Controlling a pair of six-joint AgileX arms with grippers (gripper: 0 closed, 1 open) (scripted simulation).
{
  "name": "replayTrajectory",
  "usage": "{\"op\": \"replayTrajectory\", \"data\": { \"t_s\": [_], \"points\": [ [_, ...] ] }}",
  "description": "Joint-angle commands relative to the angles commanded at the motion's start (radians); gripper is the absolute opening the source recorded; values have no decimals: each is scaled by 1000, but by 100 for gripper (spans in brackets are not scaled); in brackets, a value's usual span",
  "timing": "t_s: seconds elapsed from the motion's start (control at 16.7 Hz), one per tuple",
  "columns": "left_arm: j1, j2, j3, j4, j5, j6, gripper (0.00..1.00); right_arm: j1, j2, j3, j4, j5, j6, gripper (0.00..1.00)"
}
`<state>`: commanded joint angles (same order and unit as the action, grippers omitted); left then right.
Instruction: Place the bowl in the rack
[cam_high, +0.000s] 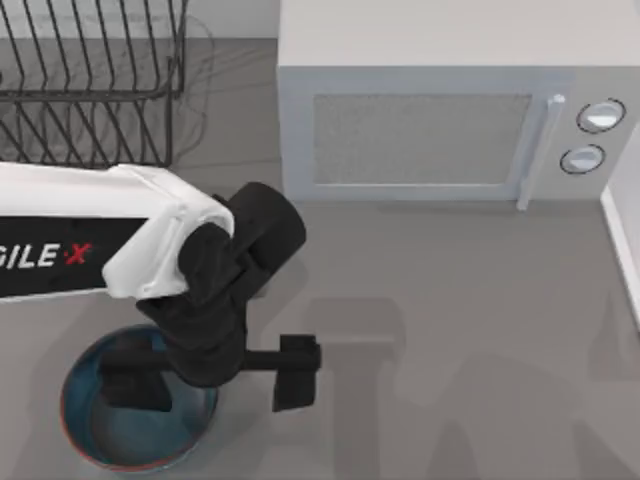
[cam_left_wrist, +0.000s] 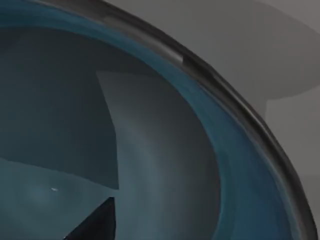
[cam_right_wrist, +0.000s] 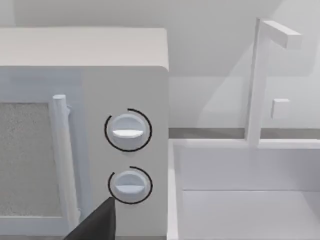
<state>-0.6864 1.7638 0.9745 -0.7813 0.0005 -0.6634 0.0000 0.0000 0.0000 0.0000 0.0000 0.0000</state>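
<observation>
You see the left arm, white with white AgileX lettering and a red X on a black band, reach in from the left side of the table, and its black left gripper (cam_high: 212, 378) hangs over the round, deep bowl with the glossy blue-teal inside and reddish-brown outer rim (cam_high: 100, 440). The bowl stands on the grey table (cam_high: 450, 350) at the near left corner. The near edge of the bowl is just inside the picture, and the gripper body hides its right part. The jaws stand wide apart: one finger (cam_high: 135, 382) is inside the bowl, the other is outside, to the right of the rim, so the rim lies between them. Whether a finger touches the bowl, you cannot tell.

In the left wrist view the teal inner wall of the bowl (cam_left_wrist: 165, 165) and its dark rim are very close, with one dark fingertip (cam_left_wrist: 97, 225) at the edge.

The black wire dish rack with thin slanted prongs (cam_high: 90, 90) stands at the far left, partly cut off. The pale grey box-shaped microwave (cam_high: 420, 130) is just to its right.

The right wrist view shows the two round dials of the microwave (cam_right_wrist: 128, 131) and a white sink (cam_right_wrist: 250, 200) beside it. From the right gripper only a dark fingertip (cam_right_wrist: 100, 224) is visible, so its jaws you cannot judge.
</observation>
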Motion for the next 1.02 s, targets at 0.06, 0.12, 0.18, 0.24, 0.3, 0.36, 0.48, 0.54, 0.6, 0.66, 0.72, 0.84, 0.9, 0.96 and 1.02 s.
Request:
{"op": "replayTrajectory", "data": {
  "t_s": [0.06, 0.12, 0.18, 0.24, 0.3, 0.36, 0.48, 0.54, 0.6, 0.66, 0.72, 0.84, 0.9, 0.96, 1.02],
  "points": [
    [0, 0, 0, 0, 0, 0, 100, 0, 0, 0, 0, 0, 0, 100],
    [0, 0, 0, 0, 0, 0, 92, 0, 0, 0, 0, 0, 0, 100],
    [0, 0, 0, 0, 0, 0, 85, 0, 0, 0, 0, 0, 0, 100],
    [0, 0, 0, 0, 0, 0, 77, 0, 0, 0, 0, 0, 0, 100],
    [0, 0, 0, 0, 0, 0, 70, 0, 0, 0, 0, 0, 0, 100],
    [0, 0, 0, 0, 0, 0, 62, 0, 0, 0, 0, 0, 0, 100],
    [0, 0, 0, 0, 0, 0, 47, 0, 0, 0, 0, 0, 0, 100],
    [0, 0, 0, 0, 0, 0, 40, 0, 0, 0, 0, 0, 0, 100],
    [0, 0, 0, 0, 0, 0, 32, 0, 0, 0, 0, 0, 0, 100],
    [0, 0, 0, 0, 0, 0, 25, 0, 0, 0, 0, 0, 0, 100],
    [0, 0, 0, 0, 0, 0, 17, 0, 0, 0, 0, 0, 0, 100],
    [0, 0, 0, 0, 0, 0, 2, 0, 0, 0, 0, 0, 0, 100],
    [0, 0, 0, 0, 0, 0, 0, 0, 0, 0, 0, 0, 0, 100],
    [0, 0, 0, 0, 0, 0, 0, 0, 0, 0, 0, 0, 0, 100],
    [0, 0, 0, 0, 0, 0, 0, 0, 0, 0, 0, 0, 0, 100]
  ]
}}
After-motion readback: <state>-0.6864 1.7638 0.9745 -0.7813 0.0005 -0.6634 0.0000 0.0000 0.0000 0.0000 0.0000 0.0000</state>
